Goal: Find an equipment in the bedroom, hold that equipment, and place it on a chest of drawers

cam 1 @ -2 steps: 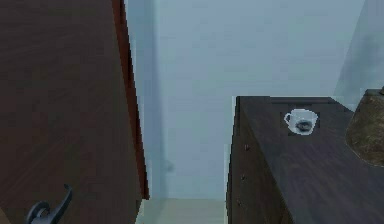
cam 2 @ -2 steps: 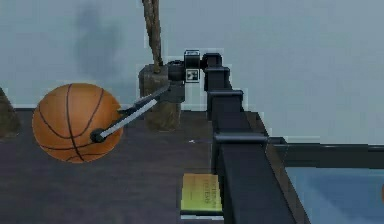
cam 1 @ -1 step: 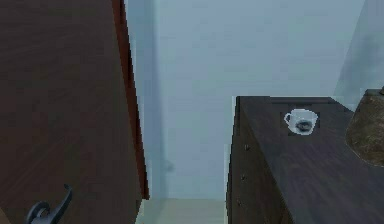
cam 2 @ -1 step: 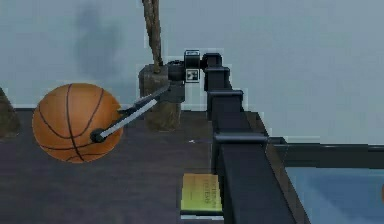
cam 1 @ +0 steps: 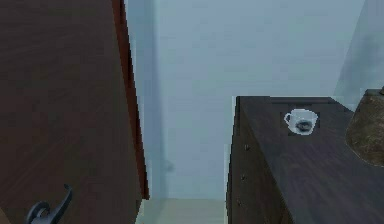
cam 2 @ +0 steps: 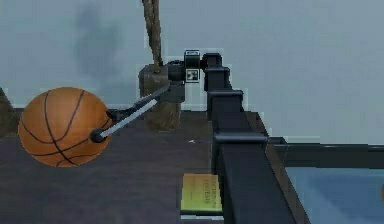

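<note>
Door point(cam 1: 60, 110) on the forward view's left, cup point(cam 1: 300, 121) on the chest of drawers point(cam 1: 300, 175) at its right — ball point(cam 2: 52, 120) at the end of my gripper point(cam 2: 100, 134), pot point(cam 2: 160, 98) behind.

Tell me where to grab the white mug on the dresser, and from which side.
Probably best to grip the mug across its rim, coming from above. It stands upright on the dresser, mouth up, with bare top around it. Its handle juts toward the forward view's left, so take the rim away from that side.
</note>
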